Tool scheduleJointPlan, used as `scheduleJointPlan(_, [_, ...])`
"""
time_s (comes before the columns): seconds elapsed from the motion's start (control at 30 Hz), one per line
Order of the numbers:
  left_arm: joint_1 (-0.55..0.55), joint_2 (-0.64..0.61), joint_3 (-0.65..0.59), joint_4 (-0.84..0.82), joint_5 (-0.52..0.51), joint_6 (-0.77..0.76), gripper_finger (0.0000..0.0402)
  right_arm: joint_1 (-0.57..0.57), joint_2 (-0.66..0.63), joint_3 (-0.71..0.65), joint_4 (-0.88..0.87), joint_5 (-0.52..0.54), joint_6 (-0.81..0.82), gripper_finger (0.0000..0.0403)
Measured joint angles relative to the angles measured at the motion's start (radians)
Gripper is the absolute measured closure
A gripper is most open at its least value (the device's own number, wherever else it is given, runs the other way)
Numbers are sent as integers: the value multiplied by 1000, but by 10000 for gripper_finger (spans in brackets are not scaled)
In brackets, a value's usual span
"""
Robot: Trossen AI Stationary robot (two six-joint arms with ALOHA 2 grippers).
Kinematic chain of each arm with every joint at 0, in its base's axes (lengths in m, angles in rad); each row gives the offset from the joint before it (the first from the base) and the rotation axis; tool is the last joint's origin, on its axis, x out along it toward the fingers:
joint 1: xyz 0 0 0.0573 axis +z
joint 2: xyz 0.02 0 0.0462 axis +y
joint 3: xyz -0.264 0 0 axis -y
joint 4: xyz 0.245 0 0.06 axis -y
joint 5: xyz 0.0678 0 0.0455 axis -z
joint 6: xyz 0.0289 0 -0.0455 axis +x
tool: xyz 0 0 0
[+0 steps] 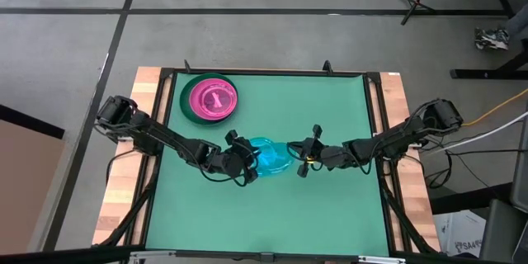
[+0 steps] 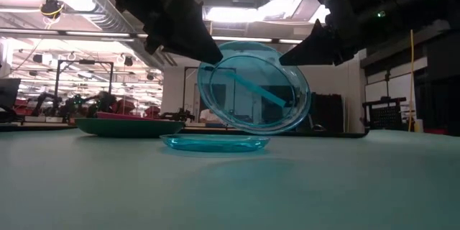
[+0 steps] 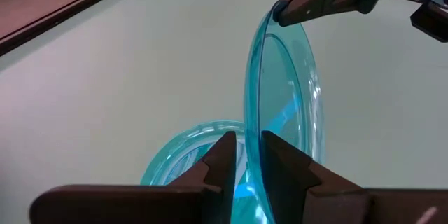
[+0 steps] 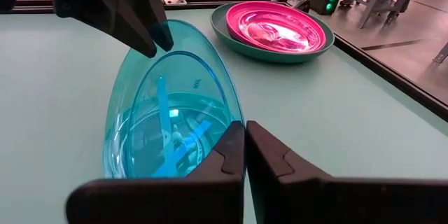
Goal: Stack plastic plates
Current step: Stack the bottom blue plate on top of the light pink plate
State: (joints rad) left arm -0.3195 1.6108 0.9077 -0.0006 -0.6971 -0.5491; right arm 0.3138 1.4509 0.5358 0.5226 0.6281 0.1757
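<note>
A cyan translucent plate (image 2: 253,86) stands on edge, tilted, between both grippers near the table's middle (image 1: 271,157). My left gripper (image 3: 247,140) is closing on its left rim, and my right gripper (image 4: 244,127) is shut on the opposite rim. A second cyan plate (image 2: 214,141) lies flat on the table right beneath it. At the far left, a dark green plate (image 1: 188,109) rests flat with pink plates (image 1: 213,99) nested inside it. My left gripper has the upright cyan plate's rim (image 3: 253,122) between its two fingers, not yet pinched, one on each side. It comes slanting down from the table's left. The plate hangs on edge over the flat cyan plate; whether the two touch, I cannot tell. My right gripper pinches the opposite rim (image 4: 234,115) of the same plate between its two fingers. It comes slanting down from the table's right. The plate is tilted, with its hollow face toward this wrist camera.
The green mat (image 1: 330,206) is bare on its near half and right side. The dark green and pink stack (image 4: 280,28) sits toward the far left corner. A black frame (image 1: 375,115) borders the mat.
</note>
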Motion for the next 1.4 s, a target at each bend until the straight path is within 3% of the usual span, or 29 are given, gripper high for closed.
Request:
scheduleJointPlan(0.3, [0,0,-2,-5,-5,-2,393,0,0,0,-1,-10,1,403])
scheduleJointPlan(0.5, [0,0,-2,-9,-6,-3,398,0,0,0,-3,-57,2,397])
scheduleJointPlan(0.87, [8,-3,-2,4,15,8,398,0,0,0,3,-97,2,302])
scheduleJointPlan(1.13, [62,-54,0,-27,166,1,398,0,-28,0,-4,-99,-62,283])
scheduleJointPlan(1.4, [144,-202,0,-155,313,0,398,0,-149,0,-28,-124,-207,283])
